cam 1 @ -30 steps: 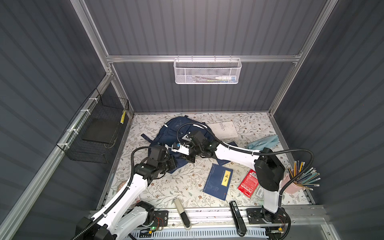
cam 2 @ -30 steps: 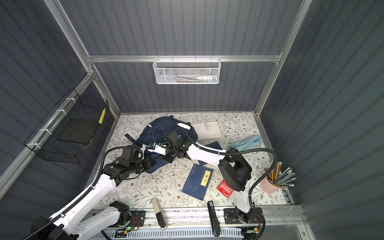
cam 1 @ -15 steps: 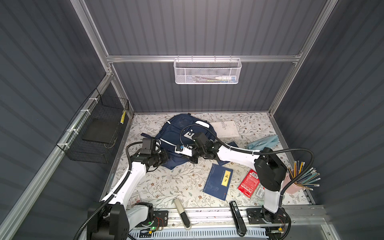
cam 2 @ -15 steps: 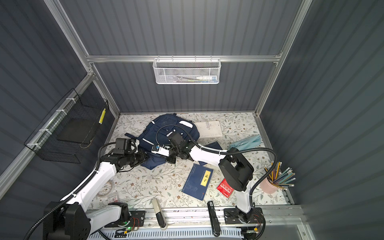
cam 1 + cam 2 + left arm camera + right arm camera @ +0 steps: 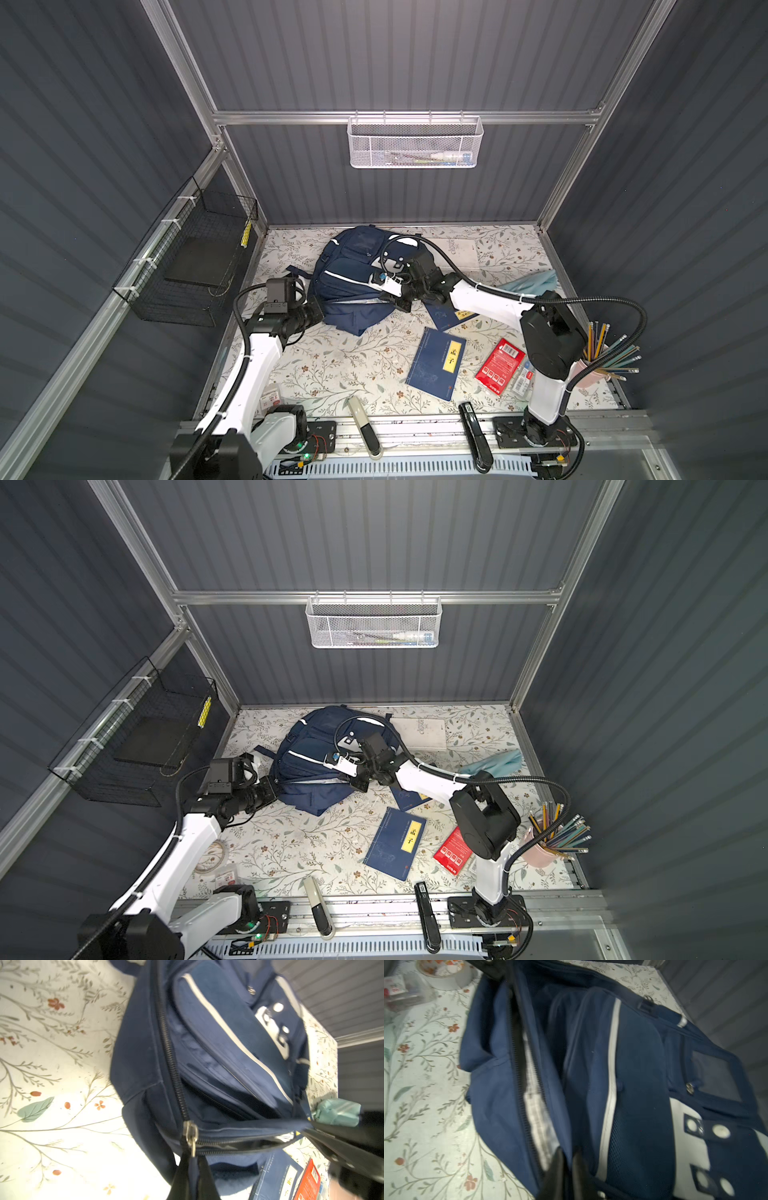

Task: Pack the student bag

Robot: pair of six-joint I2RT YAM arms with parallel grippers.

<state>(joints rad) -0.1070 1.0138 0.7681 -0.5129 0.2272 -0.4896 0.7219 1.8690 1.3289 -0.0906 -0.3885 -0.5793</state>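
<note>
Presently, the student bag (image 5: 353,274) lies front-face up on the flowered desk (image 5: 332,374), towards the rear and a little left of centre in both top views (image 5: 316,746). Its main zip stands partly undone, and the right wrist view shows pale lining along the opening (image 5: 537,1118). The left tool (image 5: 192,1159) is at the bag's left lower corner. Its jaws are closed tight on the zip pull (image 5: 193,1148), which hangs from the slider. The right tool (image 5: 566,1159) reaches in from the opposite side to the near edge of the bag (image 5: 400,304). Its jaws stand a little apart either side of the lip of the opening. The picture is blurred there, and no firm hold on the fabric can be confirmed. A dark blue book (image 5: 436,363) with a yellow label lies flat nearer the front, well apart from the bag. A red packet (image 5: 500,365) lies just to its right. A white booklet (image 5: 461,251) sits at the rear, just beside the bag, and a teal cloth (image 5: 534,282) lies farther right. A pink cup of pencils (image 5: 598,370) stands at the right edge.
</note>
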